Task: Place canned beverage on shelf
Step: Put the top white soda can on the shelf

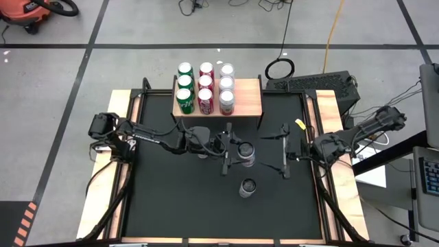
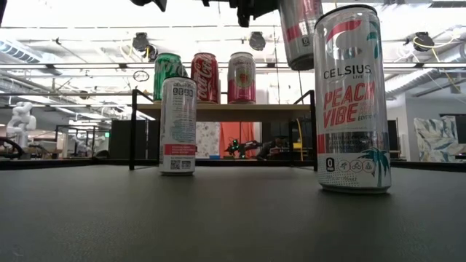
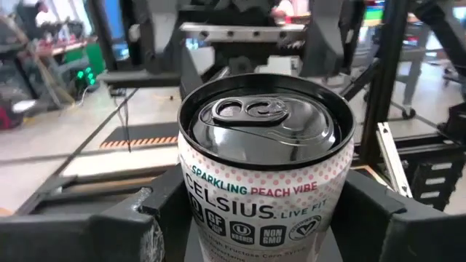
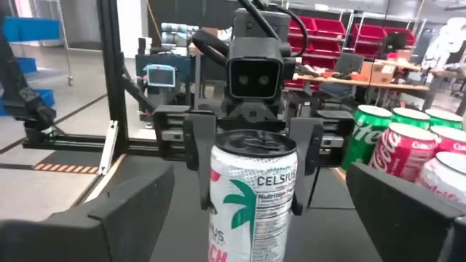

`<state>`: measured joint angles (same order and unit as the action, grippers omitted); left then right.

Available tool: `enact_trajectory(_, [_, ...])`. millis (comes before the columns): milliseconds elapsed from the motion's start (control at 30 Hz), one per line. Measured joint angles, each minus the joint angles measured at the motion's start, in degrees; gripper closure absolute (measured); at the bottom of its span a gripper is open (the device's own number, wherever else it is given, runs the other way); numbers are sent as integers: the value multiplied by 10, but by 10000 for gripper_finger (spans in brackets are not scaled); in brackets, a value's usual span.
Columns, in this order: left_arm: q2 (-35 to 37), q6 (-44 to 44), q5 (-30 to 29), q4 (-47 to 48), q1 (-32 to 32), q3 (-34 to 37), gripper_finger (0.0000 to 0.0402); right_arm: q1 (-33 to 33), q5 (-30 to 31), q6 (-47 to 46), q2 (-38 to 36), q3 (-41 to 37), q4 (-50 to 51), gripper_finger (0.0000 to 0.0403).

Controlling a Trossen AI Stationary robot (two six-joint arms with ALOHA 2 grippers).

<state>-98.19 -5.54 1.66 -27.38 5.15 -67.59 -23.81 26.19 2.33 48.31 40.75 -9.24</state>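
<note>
A white Celsius can, the canned beverage (image 1: 247,152) (image 3: 266,182) (image 4: 251,196), hangs above the middle of the black mat (image 1: 171,199), with my left gripper (image 1: 237,151) shut on it. In the low view its lower part (image 2: 298,33) shows high above the mat. My right gripper (image 1: 274,152) stands open a little toward the table's right of the can, at about the same height, with nothing between its fingers. The wooden shelf (image 1: 250,96) stands at the far edge; several cans (image 1: 205,88) stand on its left and middle. My left gripper pinches the can's side wall just below the top rim (image 4: 218,156) between its two fingers (image 4: 198,145). The fingers reach in level from the table's left, one on each side of the can. The can stays upright, top up, lifted clear of the mat.
Two more Celsius cans stand on the mat: one near the front (image 1: 247,186) (image 2: 353,102), one farther back and left (image 2: 178,125), below my left arm. The shelf's right part is bare wood. A black keyboard (image 1: 312,84) lies off the table's right side.
</note>
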Motion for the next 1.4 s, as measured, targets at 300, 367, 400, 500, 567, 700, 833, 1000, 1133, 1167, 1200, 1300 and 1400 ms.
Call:
enact_trajectory(300, [0, -23, 74, 9, -16, 0, 155, 65, -129, -15, 27, 0, -30, 5])
enact_trajectory(367, [0, -23, 81, 19, -19, 0, 155, 78, -159, -19, 34, 0, -30, 5])
enact_trajectory(400, [0, -23, 83, 25, -20, 0, 155, 83, -172, -22, 38, 0, -30, 6])
enact_trajectory(500, [0, -23, 84, 34, -23, 0, 155, 96, -190, -23, 53, 0, -39, 8])
enact_trajectory(567, [0, -23, 84, 43, -24, 0, 155, 105, -190, -25, 63, 0, -51, 8])
enact_trajectory(700, [0, -23, 84, 45, -25, 0, 155, 123, -206, -32, 81, 0, -55, 8])
enact_trajectory(833, [0, -23, 84, 45, -24, 0, 155, 130, -220, -32, 96, 0, -60, 9])
enact_trajectory(1000, [0, -23, 84, 47, -25, 0, 155, 130, -220, -27, 111, 0, -68, 9])
enact_trajectory(1133, [0, -22, 84, 61, -24, 0, 155, 130, -233, -22, 122, 0, -77, 9])
enact_trajectory(1167, [0, -22, 84, 61, -24, 0, 155, 130, -233, -18, 126, 0, -84, 9])
enact_trajectory(1200, [0, -22, 84, 61, -24, 0, 155, 130, -233, -16, 131, 0, -93, 9])
enact_trajectory(1300, [0, -21, 86, 61, -24, 0, 155, 130, -232, -12, 140, 0, -107, 11])
enact_trajectory(1400, [0, -18, 86, 63, -24, 0, 155, 130, -230, -8, 146, 0, -110, 22])
